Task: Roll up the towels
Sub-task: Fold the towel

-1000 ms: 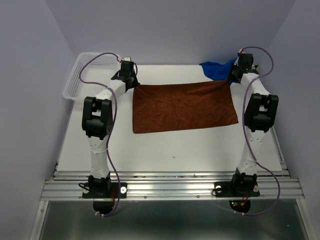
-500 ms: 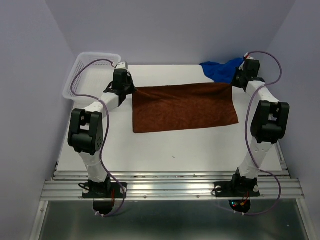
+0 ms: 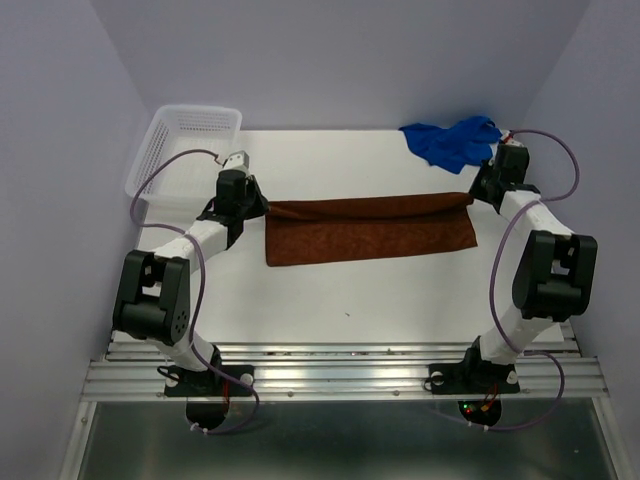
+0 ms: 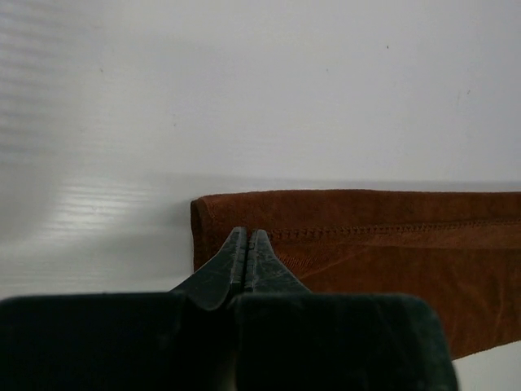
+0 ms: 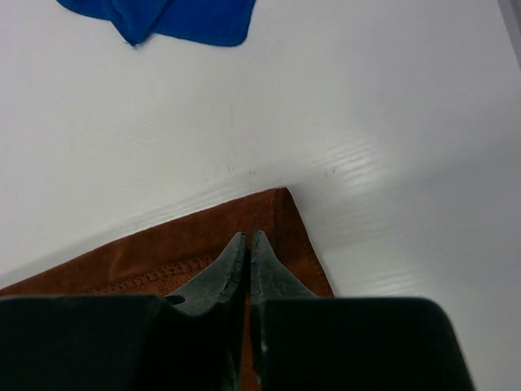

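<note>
Where the rust-brown towel lies: the rust-brown towel (image 3: 370,235) is spread across the middle of the table (image 3: 350,290), with its long side running left to right. It is well apart from the near edge.
Rust-brown towel, shape: a flat rectangle whose far edge is turned over toward the near edge. The turned edge forms a narrow, darker, slightly rounded band on top of the flat layer.
Rust-brown towel, texture: soft, short-napped terry. In the left wrist view a stitched hem line runs along the turned band, and the left end is a rounded fold.
Left gripper: the left gripper (image 4: 247,238) has dark, tapering fingers pressed together. They pinch the rust-brown towel at the left end of the turned band.
Right gripper: the right gripper (image 5: 247,240) has the same dark, wedge-shaped fingers, drawn together on the rust-brown towel at its pointed right corner.
Blue towel: the blue towel (image 3: 450,143) is a bright royal blue cloth lying crumpled in a loose, uneven heap at the table's far-right corner. It is just beyond the right gripper and apart from the rust-brown towel.
Basket: the basket (image 3: 170,150) is white plastic mesh, rectangular with flared walls. It sits at the table's far-left corner, apart from both towels.
Table: smooth, matt white and flat, with a ridged metal rail along its near edge.
</note>
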Robot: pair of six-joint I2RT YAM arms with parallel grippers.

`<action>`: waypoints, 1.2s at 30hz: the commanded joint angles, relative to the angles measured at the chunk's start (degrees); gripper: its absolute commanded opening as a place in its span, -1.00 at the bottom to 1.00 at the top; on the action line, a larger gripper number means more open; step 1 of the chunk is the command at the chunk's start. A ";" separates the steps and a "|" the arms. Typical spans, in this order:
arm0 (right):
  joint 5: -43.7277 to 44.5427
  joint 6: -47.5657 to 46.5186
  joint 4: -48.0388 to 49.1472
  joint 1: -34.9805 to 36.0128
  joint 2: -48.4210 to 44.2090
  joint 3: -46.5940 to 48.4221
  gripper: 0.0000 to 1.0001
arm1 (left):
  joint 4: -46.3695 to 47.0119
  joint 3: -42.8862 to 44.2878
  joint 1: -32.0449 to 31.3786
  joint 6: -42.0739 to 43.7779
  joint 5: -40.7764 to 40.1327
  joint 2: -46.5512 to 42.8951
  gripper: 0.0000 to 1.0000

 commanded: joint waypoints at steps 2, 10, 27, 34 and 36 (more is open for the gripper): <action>2.81 1.52 3.63 -0.50 -5.02 -4.27 -0.99 | 4.82 -4.45 -0.56 -1.02 0.36 -5.20 -1.00; 3.25 2.31 3.72 -1.73 -8.01 -8.40 -0.99 | 5.78 -10.43 -1.53 -1.73 1.15 -9.32 -1.00; 3.08 3.02 3.54 -2.78 -9.34 -11.74 -0.99 | 5.87 -17.02 -2.32 -4.80 -1.40 -12.67 -1.00; 3.60 4.42 3.37 -2.78 -10.82 -12.71 -0.99 | 4.73 -17.29 -2.32 -5.59 -0.96 -14.07 -1.00; 3.78 4.34 3.45 -2.78 -11.27 -12.71 -0.99 | 4.82 -17.03 -2.23 -5.68 -1.05 -15.21 -1.00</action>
